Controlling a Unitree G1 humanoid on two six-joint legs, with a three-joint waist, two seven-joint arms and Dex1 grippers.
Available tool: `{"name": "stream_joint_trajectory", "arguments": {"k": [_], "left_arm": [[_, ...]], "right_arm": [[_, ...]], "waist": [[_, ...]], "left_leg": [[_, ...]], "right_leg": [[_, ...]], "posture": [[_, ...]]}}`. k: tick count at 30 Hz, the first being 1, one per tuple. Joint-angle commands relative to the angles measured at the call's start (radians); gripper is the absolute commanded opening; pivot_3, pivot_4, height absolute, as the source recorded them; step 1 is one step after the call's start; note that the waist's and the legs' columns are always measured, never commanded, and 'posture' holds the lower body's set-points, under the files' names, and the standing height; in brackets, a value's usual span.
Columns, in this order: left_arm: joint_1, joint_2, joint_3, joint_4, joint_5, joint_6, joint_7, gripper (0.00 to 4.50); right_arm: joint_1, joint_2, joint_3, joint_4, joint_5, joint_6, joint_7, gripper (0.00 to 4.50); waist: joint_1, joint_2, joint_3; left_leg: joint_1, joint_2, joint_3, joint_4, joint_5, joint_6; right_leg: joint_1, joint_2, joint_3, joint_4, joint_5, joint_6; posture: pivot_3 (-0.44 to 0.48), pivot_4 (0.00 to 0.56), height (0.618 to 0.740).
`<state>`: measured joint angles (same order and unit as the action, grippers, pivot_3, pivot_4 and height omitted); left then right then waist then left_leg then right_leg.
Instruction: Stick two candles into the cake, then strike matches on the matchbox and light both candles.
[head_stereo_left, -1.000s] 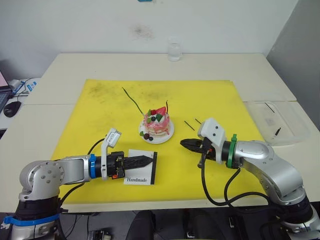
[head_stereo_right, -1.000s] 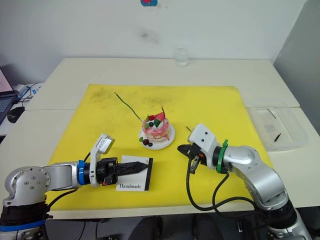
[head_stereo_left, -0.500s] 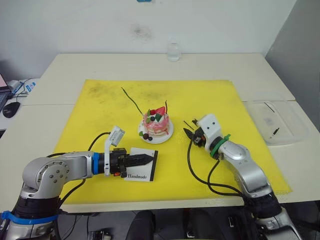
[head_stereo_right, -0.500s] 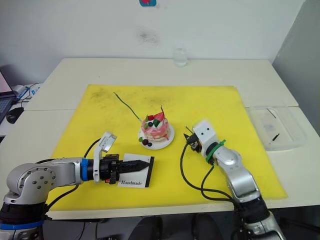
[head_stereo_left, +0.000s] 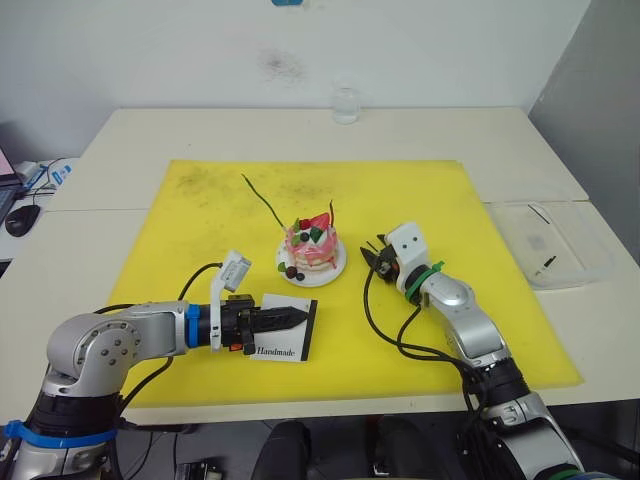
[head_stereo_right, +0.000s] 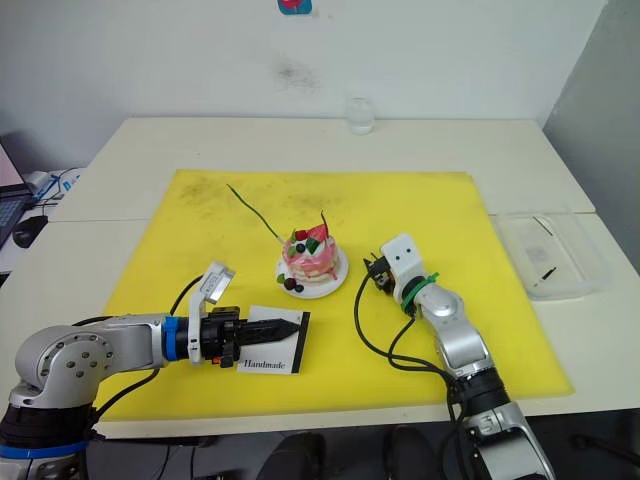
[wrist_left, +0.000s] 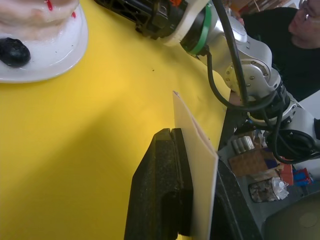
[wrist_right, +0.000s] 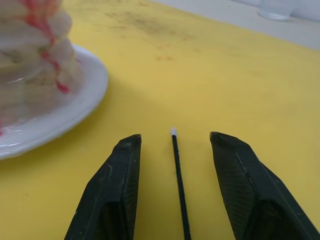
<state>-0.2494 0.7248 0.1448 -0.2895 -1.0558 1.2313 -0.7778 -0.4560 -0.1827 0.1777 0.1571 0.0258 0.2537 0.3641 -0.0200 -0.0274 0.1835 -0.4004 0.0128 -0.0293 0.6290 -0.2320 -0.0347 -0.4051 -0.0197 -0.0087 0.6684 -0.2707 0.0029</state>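
The match (wrist_right: 178, 184) lay flat on the yellow mat (head_stereo_left: 430, 200), just beside the cake plate (wrist_right: 80, 100) on the side toward the mat's right edge, its white tip pointing away from the right gripper (wrist_right: 175, 187). It was a thin, straight, dark stick, probably very light and easy to snap or roll, so a gentle pinch near mid-length would likely suit it. The right gripper's black ribbed fingers (wrist_right: 117, 190) stood spread to either side of the stick, not touching it. The cake (head_stereo_left: 313, 244), soft-looking pink and white, sat near the mat's middle with the dark red candle (head_stereo_left: 333, 212) stuck in its top; the green candle (head_stereo_left: 262, 200), wavy, was stuck in it too, leaning out to the back left. The left gripper (head_stereo_left: 290, 318) was clamped on the flat white matchbox (head_stereo_left: 285, 338), a stiff card box, near the mat's front edge.
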Motion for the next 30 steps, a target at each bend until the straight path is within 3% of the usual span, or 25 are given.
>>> {"name": "stream_joint_trajectory", "arguments": {"k": [1, 7, 9, 14, 24, 30], "left_arm": [[-0.012, 0.004, 0.013, -0.028, -0.009, -0.018, -0.009, 0.00], [-0.003, 0.002, 0.019, -0.037, -0.016, -0.014, 0.001, 0.00], [0.001, 0.002, 0.019, -0.039, -0.016, -0.014, 0.002, 0.00], [0.005, 0.002, 0.019, -0.041, -0.013, -0.014, 0.004, 0.00], [-0.002, 0.001, 0.015, -0.029, -0.003, -0.018, 0.006, 0.00], [-0.013, -0.010, 0.023, -0.027, -0.015, -0.012, 0.021, 0.00]], "right_arm": [[-0.027, 0.007, -0.022, 0.020, 0.003, -0.001, -0.005, 2.25], [-0.026, 0.010, -0.010, 0.006, 0.002, 0.075, 0.005, 2.09], [-0.020, 0.015, -0.004, -0.010, 0.001, 0.112, 0.003, 1.66], [-0.020, 0.034, -0.002, -0.055, -0.013, 0.181, -0.030, 0.04], [-0.016, 0.083, -0.022, -0.195, 0.040, 0.307, -0.047, 0.04], [0.015, 0.015, -0.022, -0.391, 0.083, 0.409, 0.011, 0.04]], "waist": [[-0.002, 0.000, 0.000], [-0.005, 0.000, 0.000], [-0.005, 0.000, 0.000], [-0.006, 0.000, 0.000], [-0.007, 0.000, 0.000], [-0.006, 0.000, 0.000]], "left_leg": [[0.000, 0.000, 0.000, 0.000, 0.000, 0.000], [0.003, 0.000, 0.001, 0.001, 0.000, 0.000], [0.003, 0.000, 0.000, 0.001, 0.001, 0.000], [0.004, 0.000, 0.001, 0.001, 0.001, 0.000], [0.004, 0.000, 0.001, 0.001, 0.001, 0.000], [0.003, 0.000, 0.000, 0.001, 0.001, 0.000]], "right_leg": [[0.000, 0.000, 0.000, 0.001, 0.000, 0.000], [0.000, 0.000, 0.001, 0.008, 0.000, -0.001], [0.000, 0.000, 0.001, 0.009, -0.001, -0.001], [0.000, 0.000, 0.001, 0.010, -0.001, -0.001], [-0.001, 0.000, 0.001, 0.010, -0.001, -0.001], [-0.001, 0.000, 0.001, 0.010, -0.001, -0.001]], "posture": [[0.000, 0.150, 0.740], [0.000, 0.150, 0.740], [0.000, 0.150, 0.740], [0.000, 0.150, 0.740], [0.000, 0.150, 0.740], [0.000, 0.150, 0.740]]}}
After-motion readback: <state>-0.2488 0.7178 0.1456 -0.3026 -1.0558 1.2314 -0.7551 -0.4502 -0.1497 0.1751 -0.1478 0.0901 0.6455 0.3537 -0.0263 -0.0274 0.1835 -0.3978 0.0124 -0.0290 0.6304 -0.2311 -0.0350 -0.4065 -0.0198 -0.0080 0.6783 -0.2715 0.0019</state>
